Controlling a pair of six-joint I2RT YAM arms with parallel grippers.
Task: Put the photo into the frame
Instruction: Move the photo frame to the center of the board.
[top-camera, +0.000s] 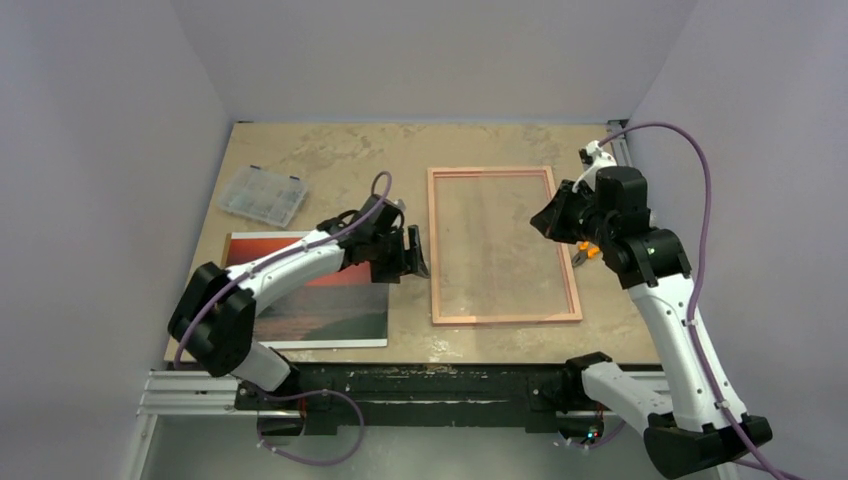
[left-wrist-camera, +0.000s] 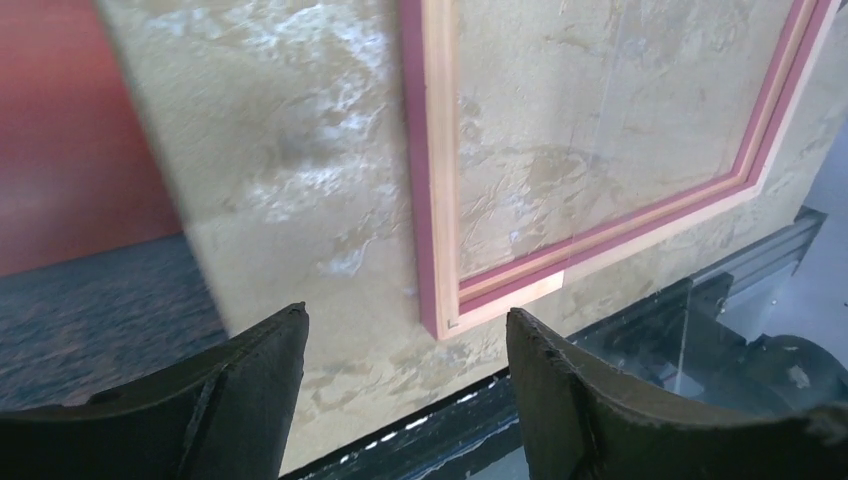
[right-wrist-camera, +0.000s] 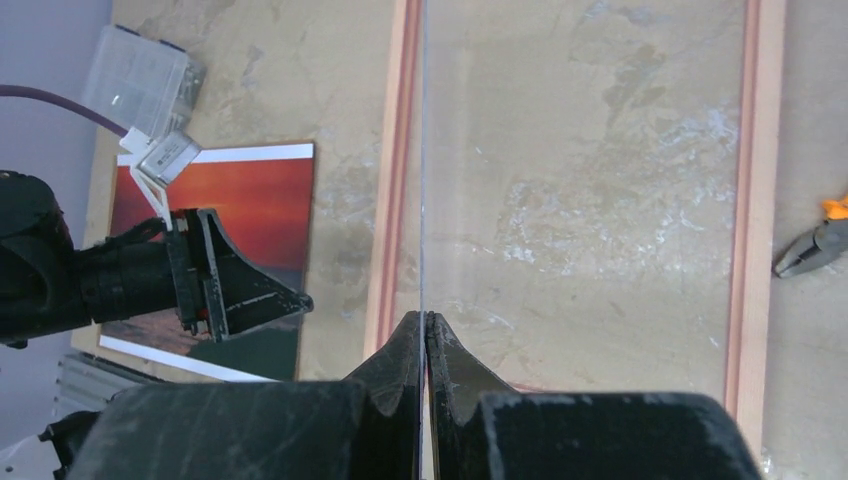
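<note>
The photo (top-camera: 330, 305) lay near the tabletop's (top-camera: 330, 150) near-left corner, with the frame (top-camera: 505, 319) right of centre. The left gripper (top-camera: 412, 255) hung between them, jaws apart. The right gripper (top-camera: 540, 220) was clamped on the clear pane (right-wrist-camera: 422, 200).

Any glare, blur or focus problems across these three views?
Top view: even, soft light, no hard shadows, everything sharp. Left wrist: the photo has a smeared, soft edge, while the frame is sharper. Right wrist: sharp, but the pane pinched in the shut right tool shows only as a thin edge-on line.
</note>
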